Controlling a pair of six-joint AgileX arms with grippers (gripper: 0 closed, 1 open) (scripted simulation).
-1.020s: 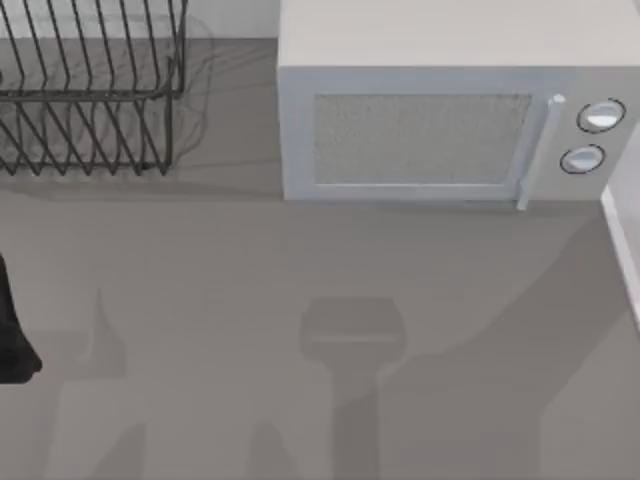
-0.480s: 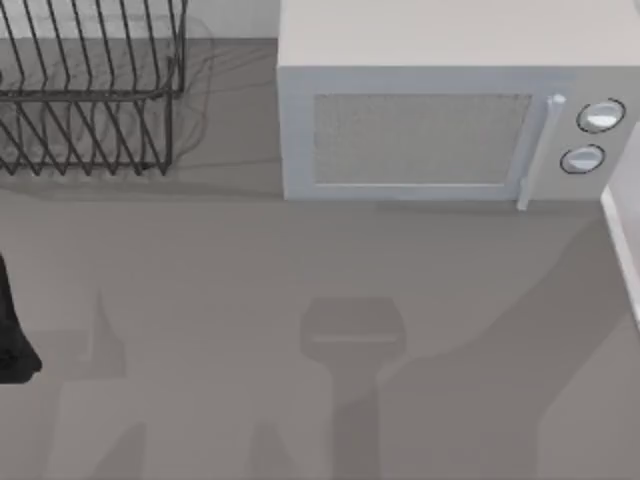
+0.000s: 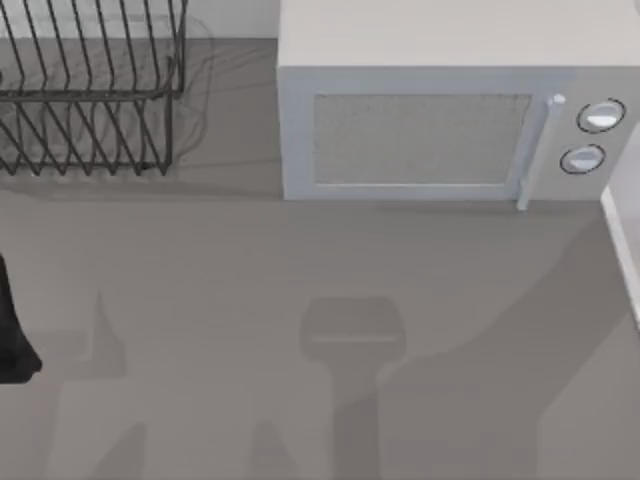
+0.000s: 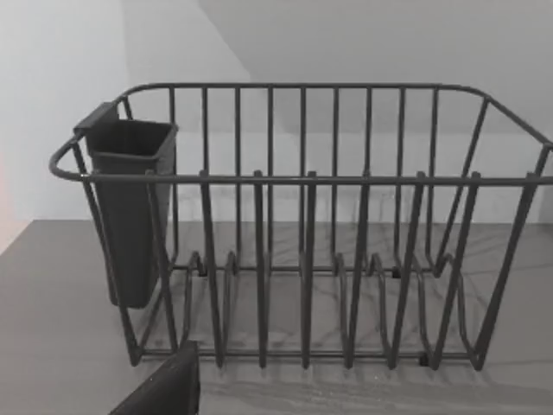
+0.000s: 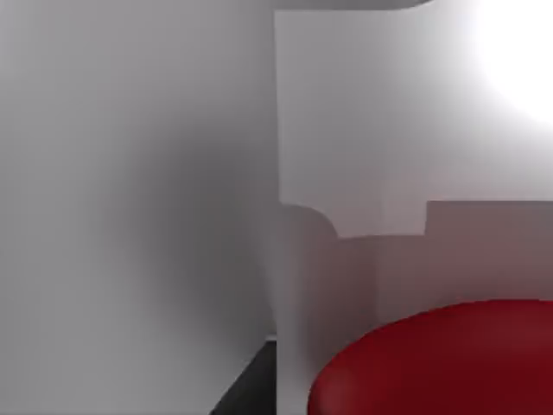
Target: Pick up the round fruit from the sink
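While the grey counter [image 3: 300,270] carries microwave [image 3: 440,120] and dish rack [image 3: 90,90], finger states cannot be told.

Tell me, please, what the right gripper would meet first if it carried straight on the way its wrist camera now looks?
Most likely the red fruit, which looms large and close in the right wrist view, with pale walls behind it. Depth is unclear, so contact may be nearer or farther than it looks.

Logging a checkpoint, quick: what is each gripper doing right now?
Left gripper: near the dish rack; open or closed cannot be told.
Right gripper: right wrist view shows the round fruit very close; state cannot be told.
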